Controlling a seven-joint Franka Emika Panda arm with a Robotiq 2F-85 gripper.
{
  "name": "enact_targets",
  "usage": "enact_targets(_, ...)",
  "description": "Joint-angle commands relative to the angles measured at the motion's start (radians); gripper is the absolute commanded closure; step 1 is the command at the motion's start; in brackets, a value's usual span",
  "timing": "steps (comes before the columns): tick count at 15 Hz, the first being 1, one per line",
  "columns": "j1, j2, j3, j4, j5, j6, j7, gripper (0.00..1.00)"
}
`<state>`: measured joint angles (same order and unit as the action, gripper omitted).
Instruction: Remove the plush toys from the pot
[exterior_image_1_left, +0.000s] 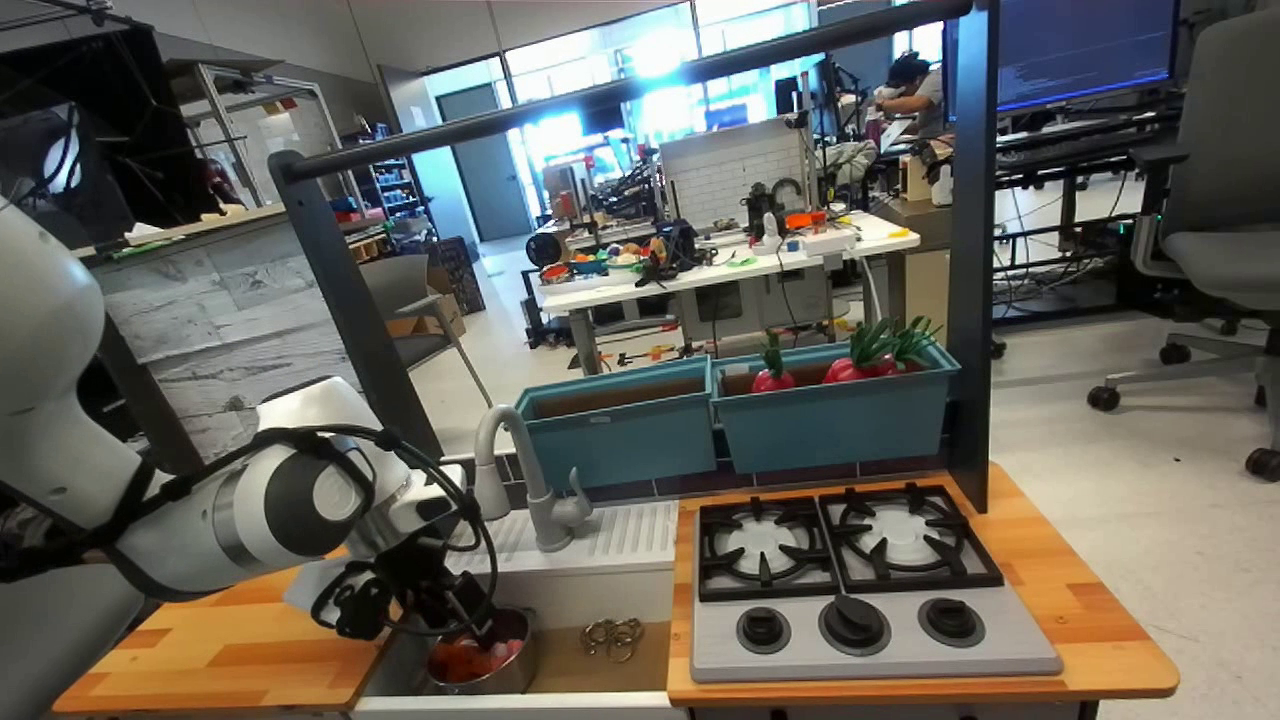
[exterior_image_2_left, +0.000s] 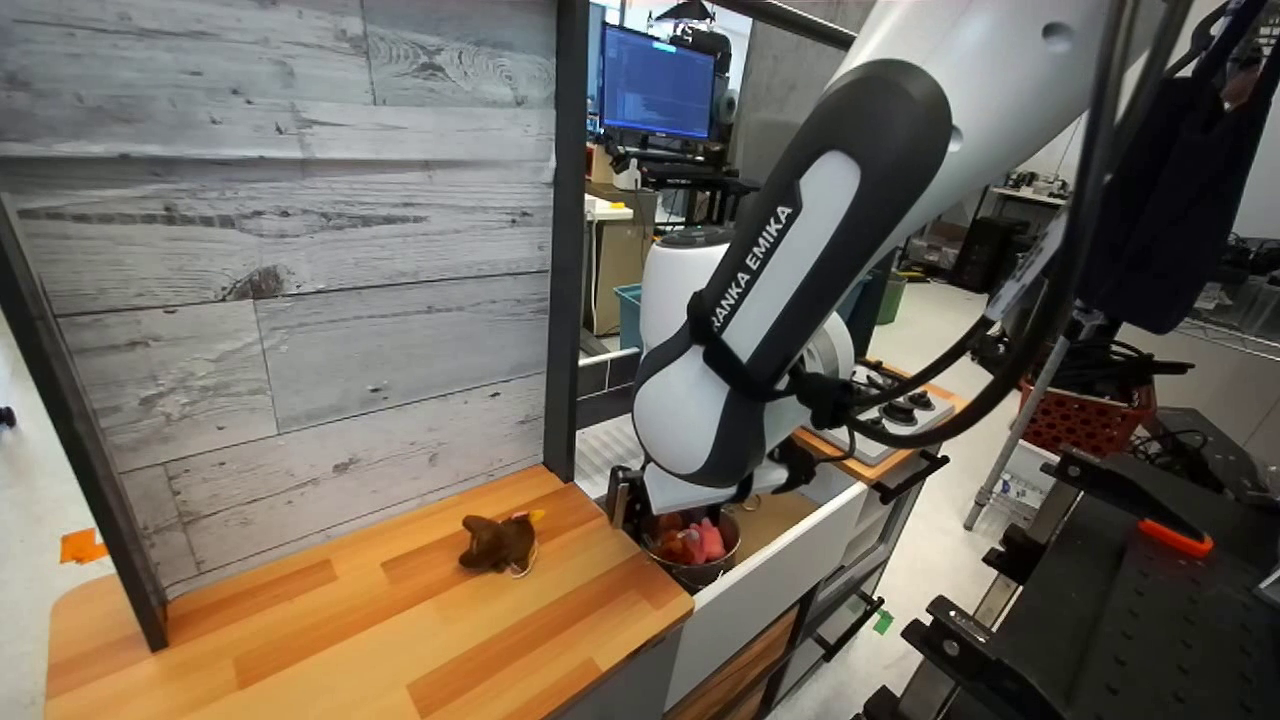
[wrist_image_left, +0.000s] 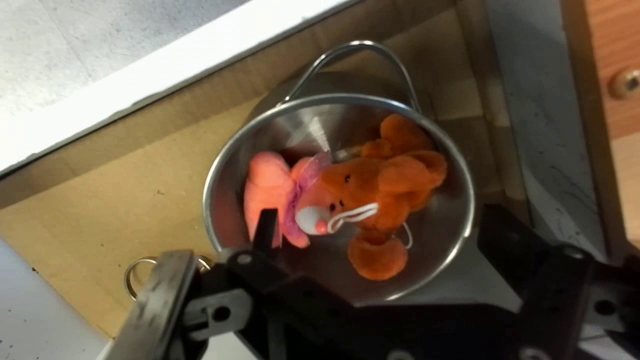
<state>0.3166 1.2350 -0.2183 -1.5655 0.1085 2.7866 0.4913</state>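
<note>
Because the orange toy (wrist_image_left: 405, 182) and the pink toy (wrist_image_left: 267, 182) lay together in the pot (wrist_image_left: 320, 125) and the gripper (wrist_image_left: 378, 215) stood wide over it, one finger (wrist_image_left: 512, 240) seemingly outside, we judged it best to bring both fingers inside, astride one toy, before closing.

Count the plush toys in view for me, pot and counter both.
3: a pink one and an orange one in the pot, a brown one on the counter. More may be hidden underneath in the pot.
</note>
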Motion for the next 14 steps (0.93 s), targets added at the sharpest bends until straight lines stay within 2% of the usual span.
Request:
enact_targets(1,0.031,-0.017,-0.028,-0.009,-0.013,-0.051,0.031,0.0)
enact_targets(10,-0.003,-0.033,-0.012,-0.018,-0.004,-0.128,0.044,0.0)
enact_targets(11,-0.01,-0.031,-0.007,-0.014,-0.003,-0.146,0.044,0.22)
enact_targets(12,-0.014,-0.026,-0.006,-0.011,-0.004,-0.162,0.047,0.26)
enact_targets(14,-0.02,-0.019,-0.004,-0.001,-0.005,-0.198,0.055,0.42)
